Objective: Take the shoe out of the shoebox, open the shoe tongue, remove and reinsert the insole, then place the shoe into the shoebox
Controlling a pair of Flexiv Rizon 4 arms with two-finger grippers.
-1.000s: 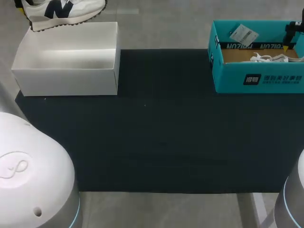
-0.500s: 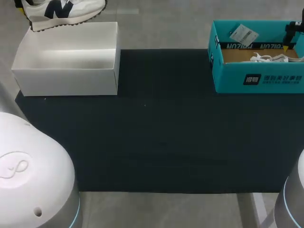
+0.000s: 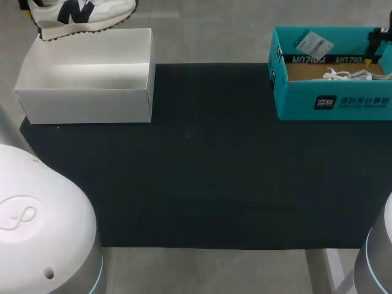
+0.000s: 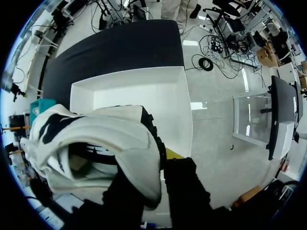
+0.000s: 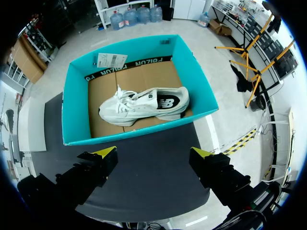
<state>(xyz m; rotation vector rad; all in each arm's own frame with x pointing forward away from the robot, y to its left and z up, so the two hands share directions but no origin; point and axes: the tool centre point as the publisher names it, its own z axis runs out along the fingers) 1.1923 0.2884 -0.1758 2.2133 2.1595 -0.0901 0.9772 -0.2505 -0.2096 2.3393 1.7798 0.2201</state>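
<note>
Overhead, I saw a white open cardboard box [image 3: 86, 76] at the upper left of the frame, partly resting on the dark table top. At the very top left edge, just beyond that box, was a white sneaker with a navy logo [image 3: 82, 15], cut off by the frame. A teal cardboard shoebox [image 3: 331, 101] sat at the upper right, at the table's far right corner, well apart from the white box. From the left wrist camera, the sneaker with the logo hung right at the left gripper [image 4: 152, 162], sole turned sideways, with the white box open beneath it. That pincer was pinching the sneaker at the end nearest the wrist. One yellow tip lay against the sole's edge, while the other finger was buried under the upper, so I could not see its tip. From the right wrist camera, the right gripper [image 5: 153, 153] hovered over the table with its two yellow-tipped fingers spread wide, touching nothing. Just ahead of it stood the teal shoebox, and inside that lay a second white sneaker [image 5: 144, 105] on its side on a brown cardboard liner [image 5: 105, 134]. A white paper tag [image 5: 106, 60] rested on the shoebox's far rim.
</note>
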